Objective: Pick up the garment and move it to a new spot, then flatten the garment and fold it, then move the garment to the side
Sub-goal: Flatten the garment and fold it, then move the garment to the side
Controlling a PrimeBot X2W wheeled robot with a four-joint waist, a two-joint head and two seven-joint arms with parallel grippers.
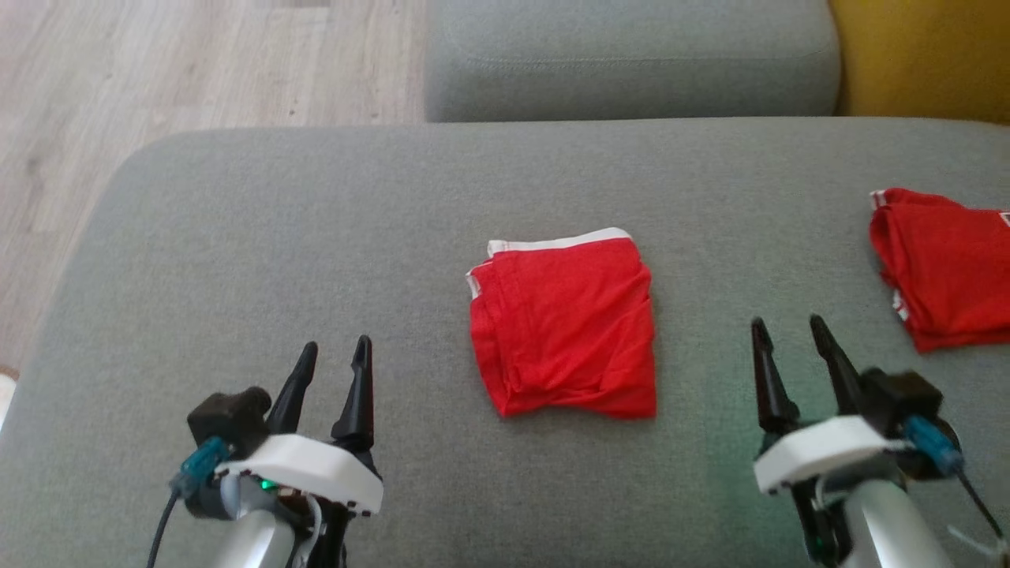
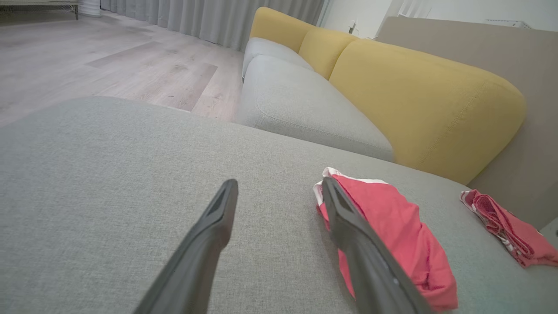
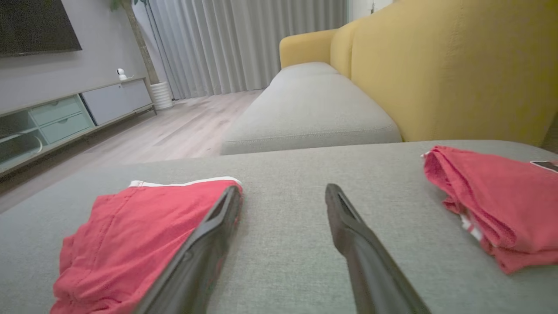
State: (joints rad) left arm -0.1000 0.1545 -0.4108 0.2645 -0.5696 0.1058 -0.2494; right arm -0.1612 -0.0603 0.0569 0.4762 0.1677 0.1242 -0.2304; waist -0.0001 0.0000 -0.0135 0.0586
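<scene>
grey woven fabric covers a wide sofa seat (image 1: 260, 237), seen from above. a folded red garment (image 1: 562, 327) with a white waistband lies flat near the seat's middle, between the two tools and touching neither. a second red garment (image 1: 943, 268), also folded, lies well apart at the seat's right edge. the left tool (image 1: 336, 344) shows at lower left, its two dark fingers spread and holding nothing. the right tool (image 1: 787, 322) at lower right is likewise spread and empty. beyond the seat is another grey cushion (image 1: 631, 55), with a mustard-yellow backrest (image 2: 427, 104) running along the right side. pale wood-look floor (image 1: 158, 71) stretches off to the left. the right wrist view takes in grey floor-length curtains (image 3: 244, 43), a low cabinet (image 3: 65, 115) with pale green drawers against a grey wall, and a dark screen (image 3: 35, 24) above it.
</scene>
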